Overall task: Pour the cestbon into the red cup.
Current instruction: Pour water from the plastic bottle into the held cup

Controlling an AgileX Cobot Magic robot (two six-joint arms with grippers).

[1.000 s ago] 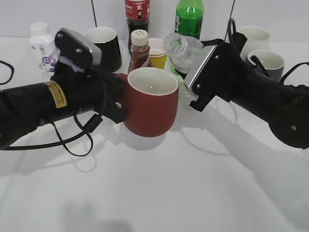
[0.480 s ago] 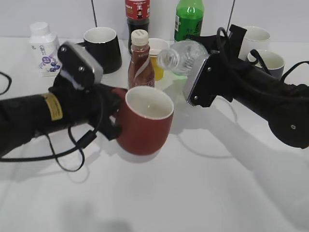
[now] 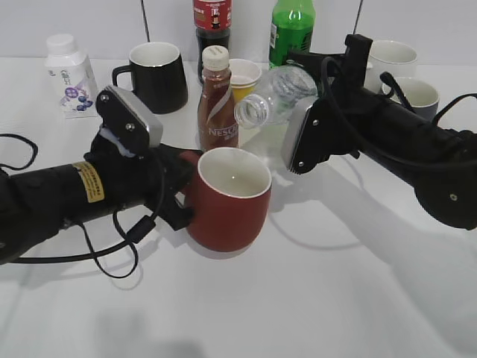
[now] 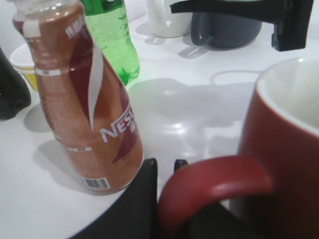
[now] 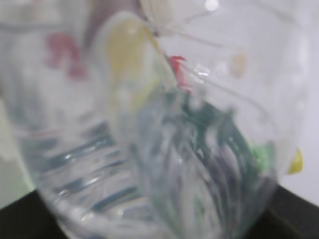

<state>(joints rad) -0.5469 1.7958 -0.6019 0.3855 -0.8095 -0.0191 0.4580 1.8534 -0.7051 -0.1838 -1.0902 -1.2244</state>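
**Object Count by Type**

Five bottles are showing: the clear cestbon (image 3: 277,95), one brown Nescafe bottle (image 3: 215,101), one green soda bottle (image 3: 291,30), one dark cola bottle (image 3: 212,21), and one small white bottle (image 3: 68,74). Four mugs are showing: the red cup (image 3: 229,198), one black mug (image 3: 156,76), one white mug (image 3: 391,58), one grey mug (image 3: 418,97). One yellow paper cup (image 3: 244,79) is standing among them.
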